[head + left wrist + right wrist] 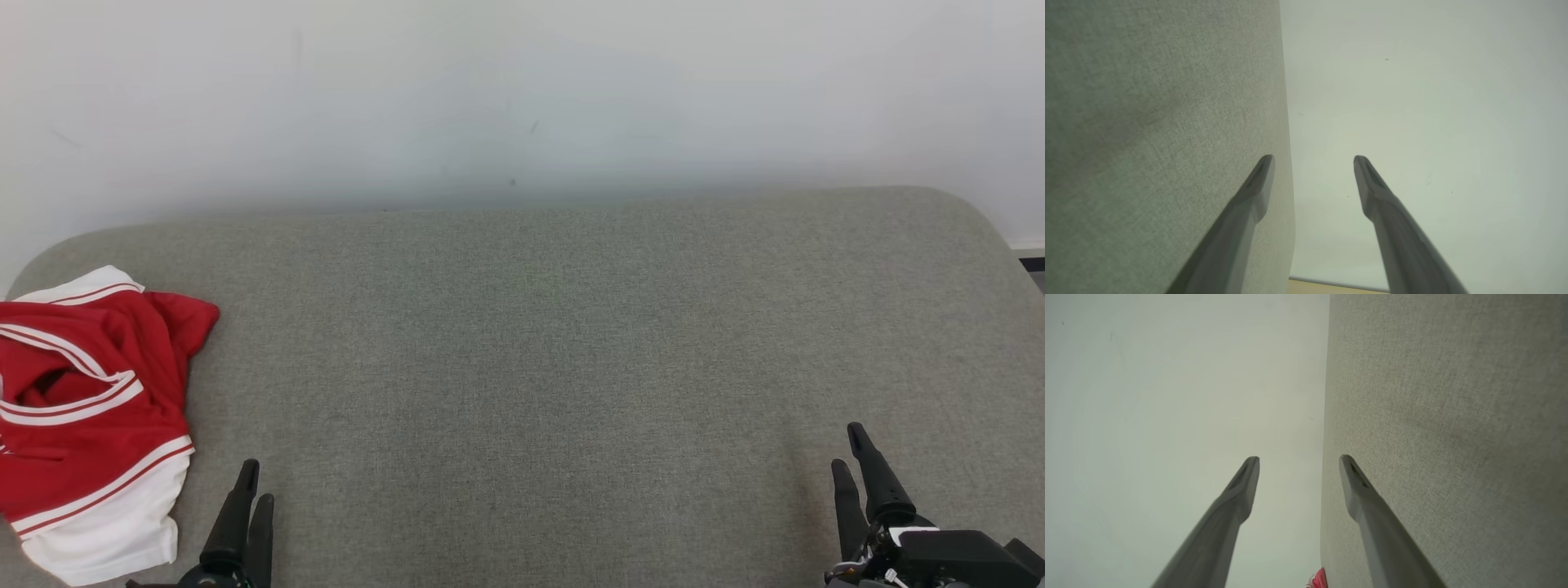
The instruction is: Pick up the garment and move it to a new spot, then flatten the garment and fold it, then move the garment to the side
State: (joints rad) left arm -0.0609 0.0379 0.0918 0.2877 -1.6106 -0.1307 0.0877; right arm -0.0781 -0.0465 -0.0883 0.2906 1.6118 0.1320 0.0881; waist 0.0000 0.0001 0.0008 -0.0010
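Left pincer (257, 482): low over the grey fabric surface (531, 343), fingers pointing ahead toward the white wall (522, 98). From the head camera I see the two fingers nearly edge-on, one in front of the other. Its wrist camera settles the matter: left pincer (1313, 157) spread wide, grasping nothing. One finger lies over the grey fabric surface (1147, 122), the other against the wall (1412, 102) beyond.

Right pincer (846, 446): same attitude, low over the fabric and pointing ahead. Its wrist camera shows the right pincer (1299, 457) parted just as wide and also empty-handed. One finger is over the grey fabric surface (1433, 437), the other against the wall (1147, 416).

Garment (90, 392): red with white bands and thin red stripes, lying crumpled in a loose heap on the fabric. It sits just to the left of the left pincer. Its white hem is level with the base of the fingers, close beside them but not touching as far as I can judge. The rest of the heap runs on ahead, past the fingertips. From the right pincer it is well apart, far off to that pincer's left across the open fabric.

A red sliver (1319, 580) shows at the bottom edge of the right wrist camera. Same colour as the garment, but there is too little of it to say more.
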